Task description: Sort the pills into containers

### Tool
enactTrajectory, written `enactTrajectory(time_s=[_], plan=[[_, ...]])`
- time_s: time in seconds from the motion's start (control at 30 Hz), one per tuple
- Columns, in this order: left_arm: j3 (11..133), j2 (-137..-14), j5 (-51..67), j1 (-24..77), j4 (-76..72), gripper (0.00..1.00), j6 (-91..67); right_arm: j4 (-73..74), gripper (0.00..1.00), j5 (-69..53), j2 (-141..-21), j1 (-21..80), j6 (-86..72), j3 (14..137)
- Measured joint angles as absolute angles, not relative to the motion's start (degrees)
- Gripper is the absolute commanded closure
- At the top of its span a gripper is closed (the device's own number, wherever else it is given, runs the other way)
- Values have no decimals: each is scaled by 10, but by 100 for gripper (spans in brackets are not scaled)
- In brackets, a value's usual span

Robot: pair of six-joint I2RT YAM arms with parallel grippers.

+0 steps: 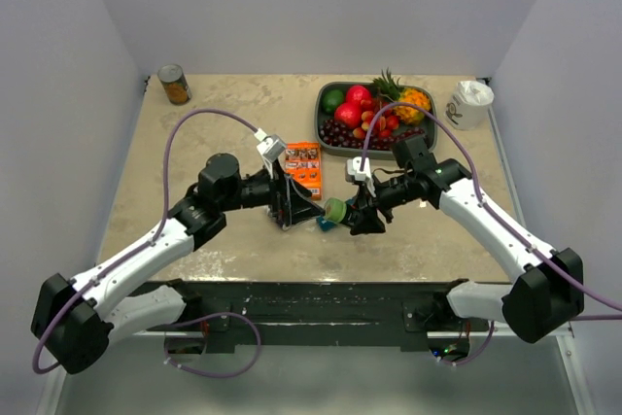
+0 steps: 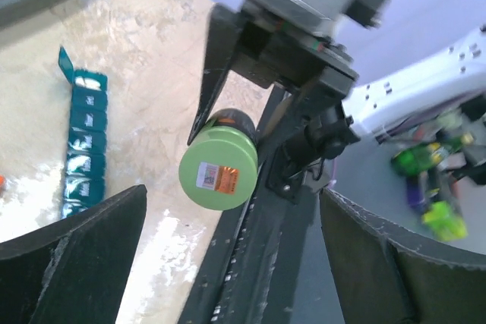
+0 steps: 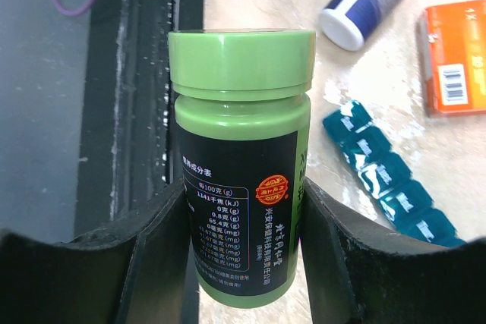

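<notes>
The right jaws gripped a green bottle (image 3: 239,180) by its body; the left jaws stood wide open facing it, holding nothing. Only the left wrist view showed the containers (image 2: 82,149) on the worktop (image 2: 167,96) near the bottle with an end lid (image 2: 67,64) raised. Only the right wrist view showed a white bottle (image 3: 361,5) lying farther off.

green bottle (image 3: 239,111), teal containers (image 3: 387,176), seemingly marbled table (image 1: 243,99)

Pill organizer (image 2: 85,142): one slim teal-blue strip of small square compartments in a single row, lying flat on the table (image 2: 159,58). The end lid (image 2: 67,62) stands open. The other lids appear shut and carry white markings. Contents cannot be determined.
</notes>
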State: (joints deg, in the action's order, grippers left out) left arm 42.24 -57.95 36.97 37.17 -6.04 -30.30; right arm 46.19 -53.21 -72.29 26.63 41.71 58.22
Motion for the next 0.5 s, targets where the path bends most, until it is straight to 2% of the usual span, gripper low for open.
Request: enactTrajectory(time_s=[0.13, 0.33, 0.5], plan=[[390, -625, 364, 371, -132, 1, -401, 459, 98, -511, -708, 266, 419, 584], [378, -661, 354, 383, -168, 5, -465, 455, 98, -501, -701, 266, 420, 587], [381, -681, 353, 401, -192, 12, -485, 454, 98, -500, -701, 266, 420, 587]])
